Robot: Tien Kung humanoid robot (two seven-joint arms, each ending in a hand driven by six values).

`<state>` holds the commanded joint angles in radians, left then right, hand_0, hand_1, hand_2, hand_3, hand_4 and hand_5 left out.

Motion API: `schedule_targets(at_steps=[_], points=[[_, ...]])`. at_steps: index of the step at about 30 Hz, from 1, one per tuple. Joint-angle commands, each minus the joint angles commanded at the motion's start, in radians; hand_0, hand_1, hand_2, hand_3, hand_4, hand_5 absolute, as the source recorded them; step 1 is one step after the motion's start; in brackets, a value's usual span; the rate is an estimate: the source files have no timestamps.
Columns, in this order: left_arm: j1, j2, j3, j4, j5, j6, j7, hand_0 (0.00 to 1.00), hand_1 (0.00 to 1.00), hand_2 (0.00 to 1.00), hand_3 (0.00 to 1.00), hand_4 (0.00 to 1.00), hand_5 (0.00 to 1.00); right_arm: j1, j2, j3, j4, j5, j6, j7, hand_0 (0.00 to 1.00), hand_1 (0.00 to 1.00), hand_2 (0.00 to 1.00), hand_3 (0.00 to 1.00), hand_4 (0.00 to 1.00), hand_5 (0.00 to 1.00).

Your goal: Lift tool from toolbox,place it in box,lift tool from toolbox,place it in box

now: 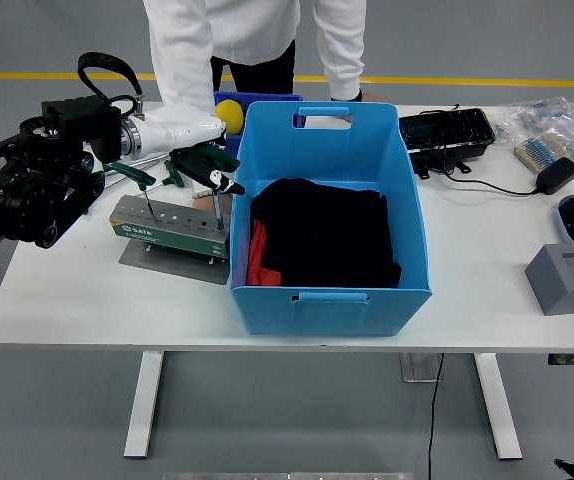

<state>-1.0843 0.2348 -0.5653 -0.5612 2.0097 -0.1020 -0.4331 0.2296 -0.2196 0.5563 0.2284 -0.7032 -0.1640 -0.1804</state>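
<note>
green-handled tool (143,180) stands in toolbox (170,228), left of blue box (329,210). left hand (204,170) hovers over the rack's right end, fingers curled around a second tool's handle, grip unclear. lift straight up, clear box wall.

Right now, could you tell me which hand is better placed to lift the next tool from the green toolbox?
Left, probably: the left hand hovers over the green toolbox beside its standing tools. Of the right arm, only the gripper tip shows.

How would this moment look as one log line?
left hand: over toolbox, gripping tool | right arm: only gripper tip seen | blue box: holds dark cloth
</note>
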Motion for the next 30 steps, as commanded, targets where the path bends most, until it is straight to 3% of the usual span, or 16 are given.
schedule_targets(at_steps=[9,10,15,16,30], points=[[-0.015,0.013,-0.008,-0.018,0.005,0.011,-0.018,0.136,0.002,0.002,0.011,0.998,0.785,0.0,0.0,0.003,0.0,-0.006,0.002,-0.002,0.619,0.601,0.665,0.54,0.777,0.66],[-0.016,0.015,-0.009,-0.019,0.005,0.011,-0.018,0.135,0.002,0.002,0.011,0.944,0.734,0.0,0.0,0.003,0.0,-0.006,0.002,-0.002,0.619,0.6,0.665,0.54,0.777,0.659],[-0.02,0.022,-0.021,-0.029,0.004,0.002,-0.024,0.135,0.002,0.002,0.011,0.944,0.734,0.0,-0.001,0.003,0.0,-0.005,0.002,-0.001,0.619,0.6,0.665,0.54,0.777,0.659],[-0.021,0.023,-0.023,-0.03,0.003,0.0,-0.025,0.134,0.002,0.002,0.01,0.805,0.619,0.0,-0.001,0.004,0.0,-0.006,0.002,-0.002,0.619,0.599,0.665,0.54,0.777,0.659],[-0.049,0.046,-0.032,-0.076,-0.005,-0.037,-0.032,0.131,0.002,0.002,0.017,0.754,0.583,-0.001,0.0,0.008,-0.001,-0.012,0.003,-0.003,0.619,0.6,0.665,0.54,0.777,0.658]])
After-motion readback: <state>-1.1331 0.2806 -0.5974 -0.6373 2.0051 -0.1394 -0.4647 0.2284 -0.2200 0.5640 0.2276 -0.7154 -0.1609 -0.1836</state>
